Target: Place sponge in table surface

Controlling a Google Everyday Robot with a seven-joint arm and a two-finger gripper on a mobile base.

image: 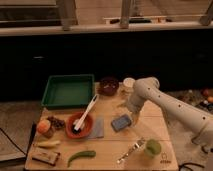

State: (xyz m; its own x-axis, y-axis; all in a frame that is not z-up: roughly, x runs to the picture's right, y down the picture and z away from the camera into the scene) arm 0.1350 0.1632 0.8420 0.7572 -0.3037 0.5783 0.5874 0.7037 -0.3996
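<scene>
The sponge (121, 122) lies flat on the table surface (150, 129), right of the red bowl (80, 125) and just beside a grey cloth (97, 127). The gripper (132, 114) hangs just above the sponge's far right corner, at the end of the white arm (165, 106) reaching in from the right. Whether it is touching the sponge is unclear. A green tray (68, 92) sits at the far left.

One sponge (121, 122), two bowls (80, 126), one tray (68, 91), one gripper (133, 117)
</scene>
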